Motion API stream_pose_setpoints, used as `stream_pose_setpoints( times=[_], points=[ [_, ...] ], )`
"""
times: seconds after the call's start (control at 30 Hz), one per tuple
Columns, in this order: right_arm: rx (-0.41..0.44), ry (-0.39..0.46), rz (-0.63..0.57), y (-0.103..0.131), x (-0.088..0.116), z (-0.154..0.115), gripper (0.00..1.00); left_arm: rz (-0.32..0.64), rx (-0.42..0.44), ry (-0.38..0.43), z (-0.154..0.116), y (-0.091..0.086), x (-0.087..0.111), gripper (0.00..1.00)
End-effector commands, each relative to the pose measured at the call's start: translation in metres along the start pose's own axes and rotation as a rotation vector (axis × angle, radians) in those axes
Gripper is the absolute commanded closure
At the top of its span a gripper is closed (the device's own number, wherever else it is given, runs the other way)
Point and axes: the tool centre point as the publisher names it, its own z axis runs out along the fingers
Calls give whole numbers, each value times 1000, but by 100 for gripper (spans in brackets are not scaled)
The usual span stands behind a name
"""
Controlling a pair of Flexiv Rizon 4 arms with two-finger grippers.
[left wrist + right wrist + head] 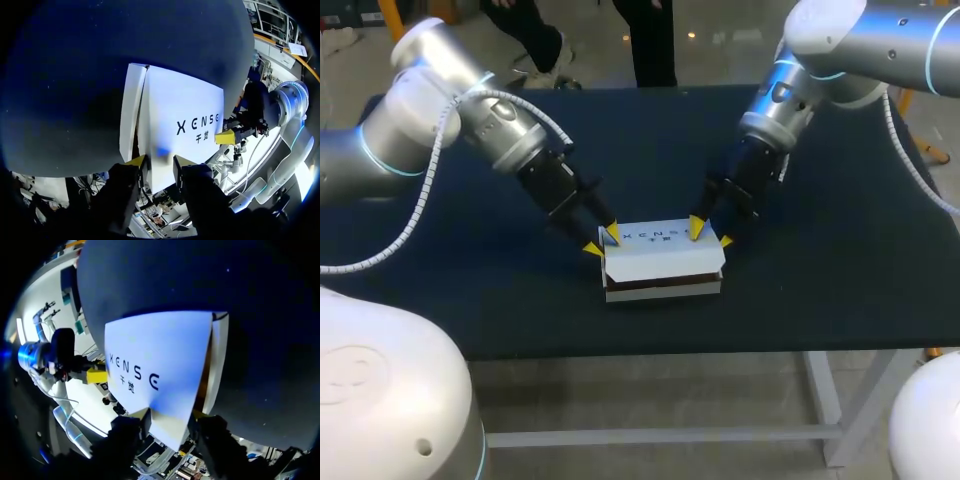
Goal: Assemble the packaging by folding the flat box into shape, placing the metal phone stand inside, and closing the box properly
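Left gripper (601,240) and right gripper (711,235), tips narrowly parted and holding nothing, astride opposite ends of the lid (658,240), box (665,288) on the table (800,290); best pressed down evenly together, end flaps (131,110) kept tucked.

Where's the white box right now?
Head view: the white box sits front-middle on the table, left gripper at its left end, right gripper at its right end.
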Motion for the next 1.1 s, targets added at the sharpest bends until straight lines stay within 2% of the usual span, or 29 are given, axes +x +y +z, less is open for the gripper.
stream_pose_setpoints(
  times=[0.03, 0.37, 0.63, 0.87, 1.0, 1.1],
  points=[
    [0, -3, -3, 0, 2, -2, 49, 1, 21, -20, 0, 6, 4, 62],
    [-2, -10, -9, 1, 3, -2, 45, -1, 93, -48, -8, 15, -2, 54],
    [-6, -14, -13, 2, 4, -2, 47, 12, 149, -77, -20, 22, -7, 50],
    [-10, -17, -16, 2, 5, -3, 46, 59, 226, -126, -27, 27, -6, 25],
    [-12, -19, -18, 3, 4, -4, 46, 85, 269, -137, -33, 32, -4, 5],
    [-15, -19, -19, 3, 4, -4, 45, 116, 299, -157, -37, 37, -2, 0]
  ],
)
